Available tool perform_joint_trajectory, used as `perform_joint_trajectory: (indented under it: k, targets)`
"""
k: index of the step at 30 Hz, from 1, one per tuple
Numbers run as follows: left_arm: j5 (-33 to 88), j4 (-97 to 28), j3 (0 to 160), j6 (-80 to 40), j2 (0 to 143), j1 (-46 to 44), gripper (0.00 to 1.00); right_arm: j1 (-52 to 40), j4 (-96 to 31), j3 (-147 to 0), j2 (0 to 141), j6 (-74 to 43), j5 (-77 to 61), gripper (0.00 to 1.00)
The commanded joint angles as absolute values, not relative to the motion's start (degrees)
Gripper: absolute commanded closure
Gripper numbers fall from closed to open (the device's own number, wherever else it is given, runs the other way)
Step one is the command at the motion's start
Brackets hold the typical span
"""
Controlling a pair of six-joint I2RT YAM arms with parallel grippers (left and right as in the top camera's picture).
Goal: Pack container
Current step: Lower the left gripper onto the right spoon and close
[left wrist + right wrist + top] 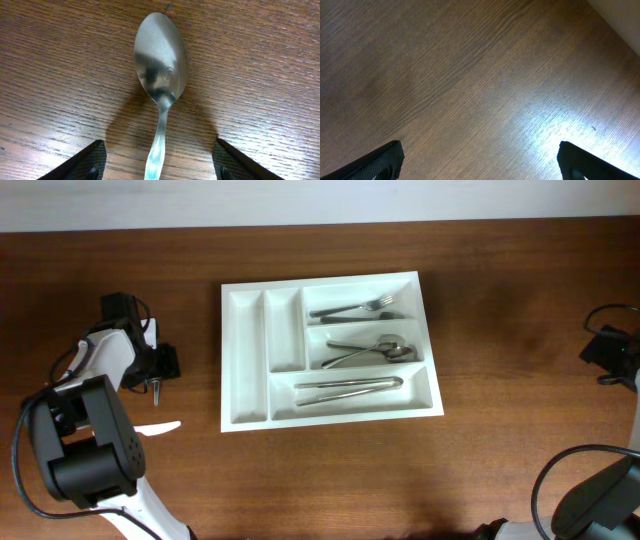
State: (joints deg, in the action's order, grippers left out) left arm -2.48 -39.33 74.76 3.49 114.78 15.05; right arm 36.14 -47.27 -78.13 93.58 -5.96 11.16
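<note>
Sitting in the middle of the frame on the brown surface is the white container, with shiny cutlery in its three long parts. At the left, the left end effector is open, one finger on each side of a metal spoon, not touching it. The right end effector, far right, is open and holds nothing.
</note>
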Motion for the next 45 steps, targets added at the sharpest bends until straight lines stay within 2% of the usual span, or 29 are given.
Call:
perform_joint_trajectory:
  k: [1, 4, 8, 13, 17, 21, 25, 33, 35, 45]
  targets:
    - [-0.4, -39.2, 74.6, 3.9, 117.0, 15.4, 0.30, 36.4, -47.1, -78.0, 93.4, -6.0, 12.1, 0.01]
    - [-0.3, -39.2, 74.6, 3.9, 117.1, 15.9, 0.31, 36.4, -47.1, -78.0, 93.4, -6.0, 12.1, 0.01]
    - [0.3, -39.2, 74.6, 3.9, 117.1, 16.7, 0.43, 36.4, -47.1, -78.0, 93.4, -6.0, 12.1, 0.01]
    - [0.3, -39.2, 74.6, 3.9, 117.1, 17.5, 0.46, 36.4, -47.1, -78.0, 93.4, -6.0, 12.1, 0.01]
    - [0.3, -39.2, 74.6, 3.9, 117.1, 17.5, 0.59, 36.4, -47.1, -78.0, 93.4, -6.0, 12.1, 0.01]
    - [0.3, -39.2, 74.7, 3.9, 117.1, 17.5, 0.63, 36.4, -47.1, -78.0, 93.4, -6.0, 12.1, 0.01]
    - [0.3, -40.1, 76.2, 3.9, 117.1, 17.4, 0.76, 36.4, -47.1, -78.0, 93.4, -6.0, 12.1, 0.01]
    - [0.3, -41.2, 80.1, 3.0, 117.1, 17.4, 0.90, 36.4, -47.1, -78.0, 93.4, -6.0, 12.1, 0.01]
    - [0.3, -41.5, 80.6, 2.2, 117.1, 17.4, 0.98, 36.4, -47.1, -78.0, 93.4, -6.0, 12.1, 0.01]
    - [1.9, -45.7, 84.7, 2.2, 117.0, 16.9, 0.98, 36.4, -47.1, -78.0, 93.4, -6.0, 12.1, 0.01]
